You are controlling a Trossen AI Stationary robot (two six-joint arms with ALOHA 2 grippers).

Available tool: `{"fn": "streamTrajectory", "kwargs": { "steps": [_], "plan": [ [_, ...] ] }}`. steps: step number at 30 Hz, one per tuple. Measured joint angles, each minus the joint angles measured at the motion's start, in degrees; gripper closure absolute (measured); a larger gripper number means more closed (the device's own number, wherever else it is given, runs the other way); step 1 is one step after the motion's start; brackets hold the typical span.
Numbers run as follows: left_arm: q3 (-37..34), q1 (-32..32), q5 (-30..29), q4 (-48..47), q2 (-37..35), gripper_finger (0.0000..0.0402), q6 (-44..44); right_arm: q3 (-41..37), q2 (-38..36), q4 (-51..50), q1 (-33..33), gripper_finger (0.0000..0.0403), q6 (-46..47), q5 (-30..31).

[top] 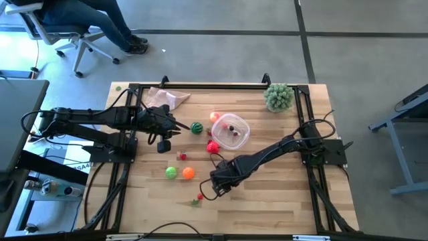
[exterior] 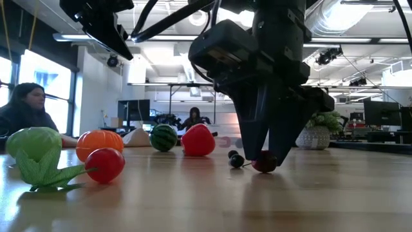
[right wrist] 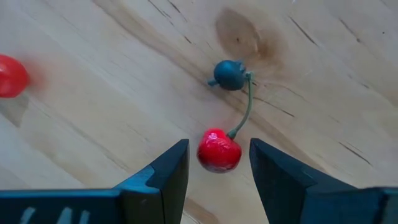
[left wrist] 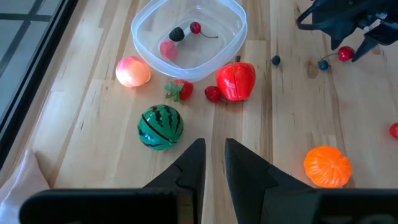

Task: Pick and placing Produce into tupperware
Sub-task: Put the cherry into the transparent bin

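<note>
The clear tupperware (top: 232,130) (left wrist: 143,46) sits mid-table with a few small berries (left wrist: 177,34) inside. Around it on the wood lie a striped green ball (left wrist: 160,127), a red piece (left wrist: 236,81), a peach ball (left wrist: 133,71), an orange ball (left wrist: 328,166) and a green ball (top: 172,173). A red cherry (right wrist: 219,150) lies joined by a green stem to a blue berry (right wrist: 229,74). My right gripper (right wrist: 217,168) (exterior: 265,158) points down over the cherry, open, one finger on either side without touching. My left gripper (left wrist: 214,158) (top: 175,125) hovers slightly open above the table's left part, holding nothing.
A beige cloth (top: 167,98) lies at the far left, a bushy pale-green plant (top: 279,96) at the far right corner. A small red piece (top: 200,196) lies near the front edge. A person sits on a chair (top: 100,20) beyond the table's far side.
</note>
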Motion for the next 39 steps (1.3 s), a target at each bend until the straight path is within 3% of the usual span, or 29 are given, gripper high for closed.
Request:
{"fn": "streamTrajectory", "kwargs": {
  "steps": [25, 39],
  "plan": [
    [0.0, 0.0, 0.0, 0.0, 0.0, 0.035, 0.0, 0.2, 1.2, -1.1, -0.6, 0.0243, -4.1, -1.3],
    [0.0, 0.0, 0.0, 0.0, 0.0, 0.035, 0.0, 0.1, 1.4, -1.5, -0.9, 0.0288, -4.5, -1.5]
  ]
}}
